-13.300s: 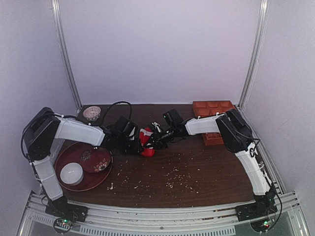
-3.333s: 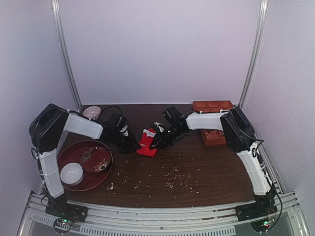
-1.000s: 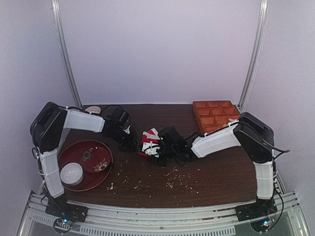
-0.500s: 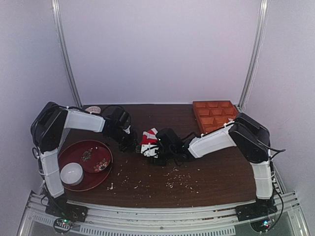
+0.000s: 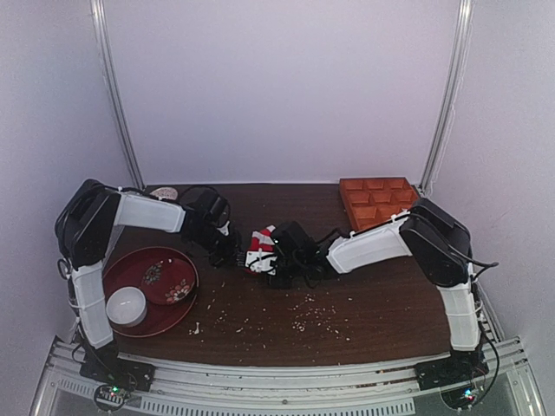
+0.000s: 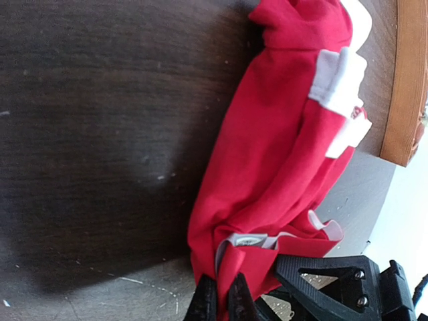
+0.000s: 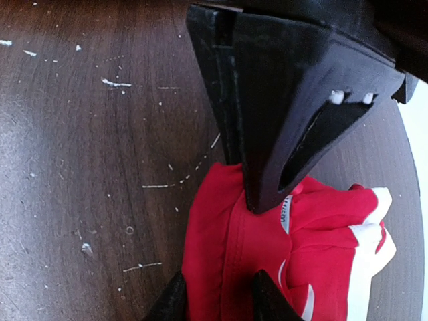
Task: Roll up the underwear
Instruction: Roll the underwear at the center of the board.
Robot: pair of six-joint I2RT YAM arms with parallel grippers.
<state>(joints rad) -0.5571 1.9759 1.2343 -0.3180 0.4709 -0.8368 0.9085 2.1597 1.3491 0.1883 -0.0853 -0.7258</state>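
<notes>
- The left gripper [image 6: 219, 304] has its tips clenched almost together on a thin hem at one end of the underwear [image 6: 267, 167]. It looks like an anchoring pinch that keeps that end from sliding.
- The right gripper [image 7: 217, 302] has its fingers [image 7: 172, 297] on either side of a bunched fold. Red cloth fills the gap between them, so I judge it to be grasping the bundle rather than released.
- The two grippers meet nearly tip to tip. In the right wrist view, the left one's black finger comes down onto the cloth just above the right one's hold.
- With both holds at the same end, one gripper can pin the cloth while the other turns it.
- The underwear lies on the table [image 5: 373, 299] about mid-width, between the two grippers. It is a long, loose bundle with its white band and stripes gathered at the far end.
- The folds are slack and uneven, so the roll seems partly formed, not finished.
- The likely risks are the thin hem slipping out of the left pinch and the bundle loosening once either hold lets go.
- Crumbs [image 5: 312, 310] are scattered nearer the front, apart from the cloth.
- The orange tray [image 5: 377, 198] sits back right and the red plate [image 5: 117, 276] with its white bowl [image 5: 127, 306] sits left. Both are well apart from the work.
</notes>
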